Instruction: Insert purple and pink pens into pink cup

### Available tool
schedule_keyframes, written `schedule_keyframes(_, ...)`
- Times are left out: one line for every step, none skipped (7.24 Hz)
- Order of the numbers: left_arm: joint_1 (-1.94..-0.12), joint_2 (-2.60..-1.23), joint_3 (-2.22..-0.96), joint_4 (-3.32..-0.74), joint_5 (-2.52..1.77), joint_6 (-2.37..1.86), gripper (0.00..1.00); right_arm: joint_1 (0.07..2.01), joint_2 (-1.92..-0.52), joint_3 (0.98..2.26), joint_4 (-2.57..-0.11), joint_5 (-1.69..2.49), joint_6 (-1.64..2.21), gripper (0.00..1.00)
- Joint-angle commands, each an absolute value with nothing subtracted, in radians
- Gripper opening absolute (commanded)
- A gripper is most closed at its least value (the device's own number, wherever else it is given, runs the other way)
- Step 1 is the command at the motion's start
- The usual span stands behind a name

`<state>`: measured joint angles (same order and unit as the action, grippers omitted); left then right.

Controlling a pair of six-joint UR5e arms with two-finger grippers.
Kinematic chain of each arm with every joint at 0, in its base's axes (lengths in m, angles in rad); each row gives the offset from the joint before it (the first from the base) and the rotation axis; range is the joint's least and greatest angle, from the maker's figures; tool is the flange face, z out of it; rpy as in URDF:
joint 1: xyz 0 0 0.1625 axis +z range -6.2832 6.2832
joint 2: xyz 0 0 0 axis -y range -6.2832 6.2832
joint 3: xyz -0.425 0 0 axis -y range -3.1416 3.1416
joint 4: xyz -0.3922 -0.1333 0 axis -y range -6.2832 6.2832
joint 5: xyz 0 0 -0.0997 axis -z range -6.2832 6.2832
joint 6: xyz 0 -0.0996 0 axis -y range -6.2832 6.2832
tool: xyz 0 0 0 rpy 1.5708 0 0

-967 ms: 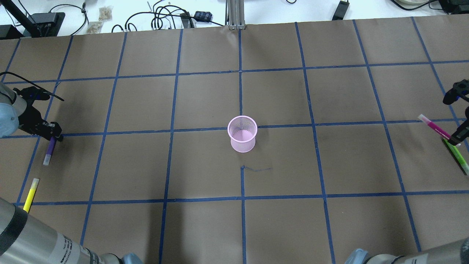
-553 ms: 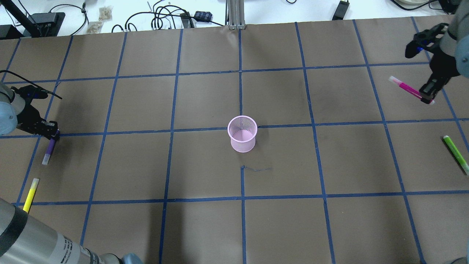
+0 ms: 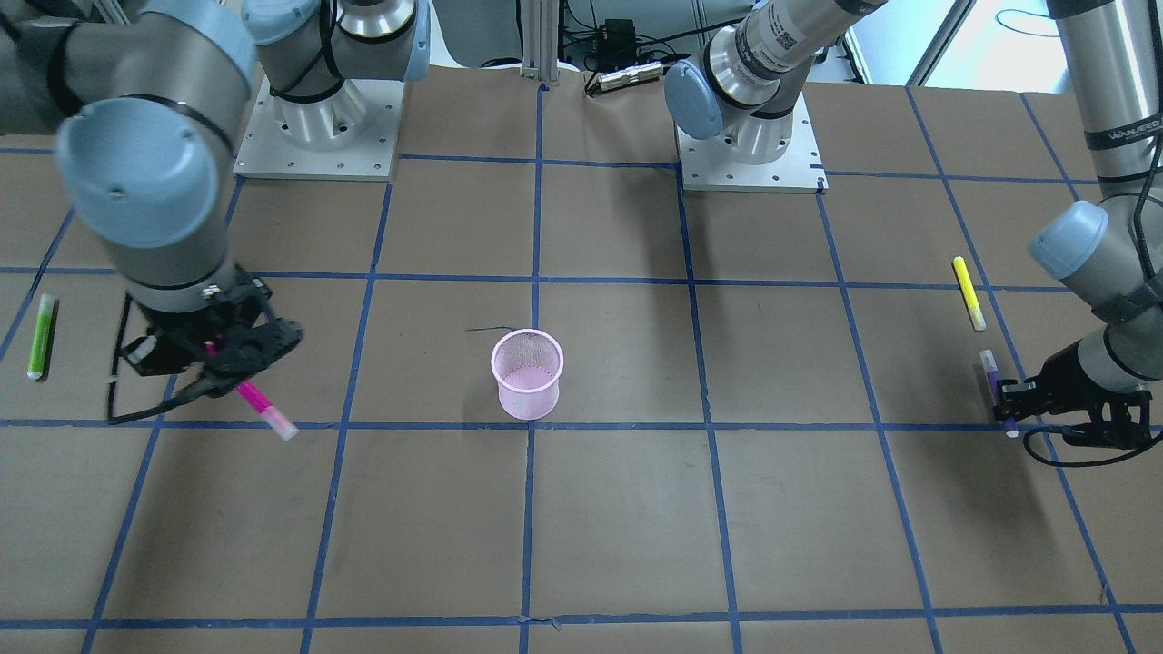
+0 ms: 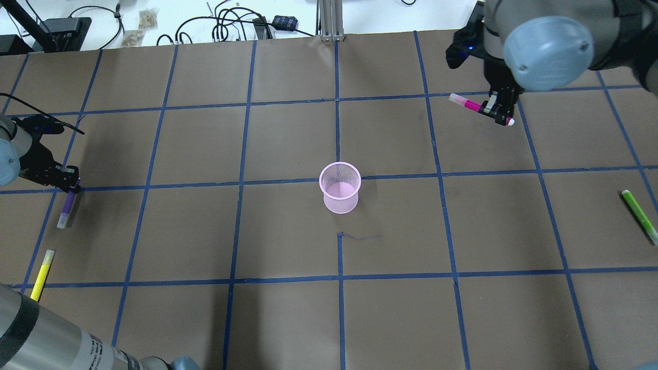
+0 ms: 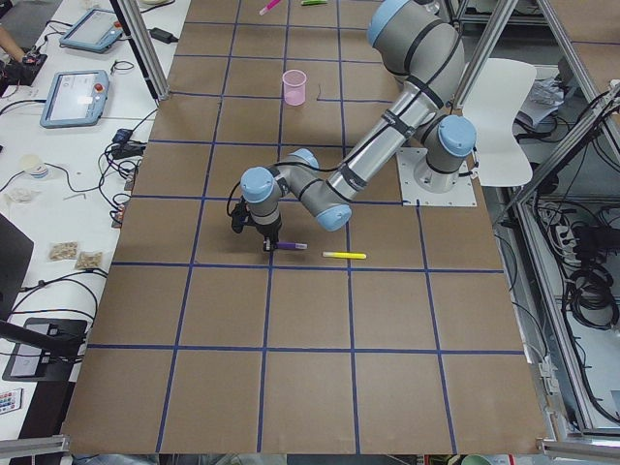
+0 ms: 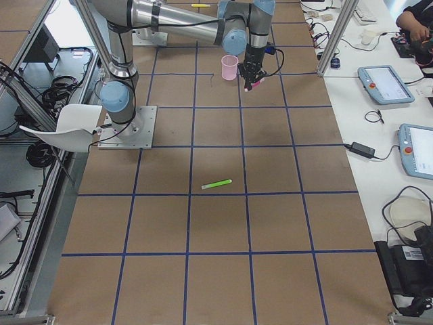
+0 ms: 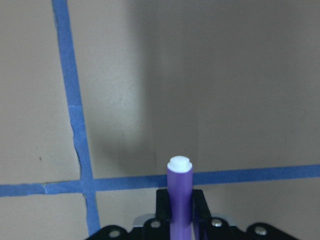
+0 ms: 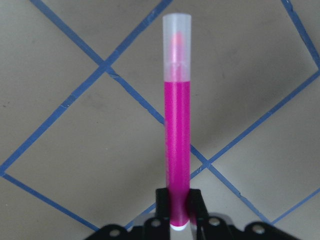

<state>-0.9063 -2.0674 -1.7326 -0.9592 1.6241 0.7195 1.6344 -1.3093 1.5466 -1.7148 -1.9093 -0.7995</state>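
At the left edge of the brown paper-covered bench (image 4: 288,318), about midway along it, the robot's left claw (image 4: 71,184) is clamping one end of a slim purple plastic pen (image 4: 66,208) with a pale cap. The pen is sitting low, at or just above the surface; whether it is lifted clear cannot be told. Just beside it, toward the left corner nearest the robot, a slim yellow highlighter pen (image 4: 42,267) is lying loose.

In the middle of the bench, a small pink wire-mesh cup (image 4: 340,187) is standing upright, with nothing showing inside it.

Toward the far right corner, the right claw (image 4: 498,114) is gripping the base end of a slim bright pink plastic pen (image 4: 465,103) with a clear cap. It is holding the pen in the air, roughly level and well apart from the cup. Near the right edge, a slim green highlighter pen (image 4: 639,216) is lying loose.

Judging from this, both wanted pens are gripped, but neither is in the cup. Each is likely waiting to be brought to the middle, tipped upright over the rim and let go.
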Motion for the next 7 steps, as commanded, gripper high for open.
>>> schedule_keyframes(-0.922, -2.039, -1.735, -0.995, 1.617, 0.681, 0.0, 1.872, -1.229, 1.446, -1.599, -2.044, -0.781, 0.0)
schedule_keyframes(-0.94, -2.02, -1.735, -1.029, 1.614, 0.664, 0.0, 1.934, -1.203, 1.404, -1.535, -2.058, -0.776, 0.0)
schedule_keyframes(-0.951, -2.001, -1.743, -1.038, 1.611, 0.661, 0.0, 1.991, -1.178, 1.398, -1.513, -2.078, -0.756, 0.0)
schedule_keyframes(-0.951, -1.994, -1.747, -1.039, 1.605, 0.661, 0.0, 2.053, -1.14, 1.397, -1.511, -2.117, -0.743, 0.0)
schedule_keyframes(-0.953, -1.99, -1.747, -1.039, 1.606, 0.661, 0.0, 2.103, -1.12, 1.397, -1.468, -2.147, -0.704, 0.0)
schedule_keyframes(-0.956, -1.982, -1.749, -1.039, 1.606, 0.661, 0.0, 2.126, -1.115, 1.402, -1.441, -2.149, -0.677, 0.0)
schedule_keyframes(-0.963, -1.98, -1.749, -1.039, 1.606, 0.661, 0.0, 2.138, -1.115, 1.402, -1.425, -2.149, -0.676, 0.0)
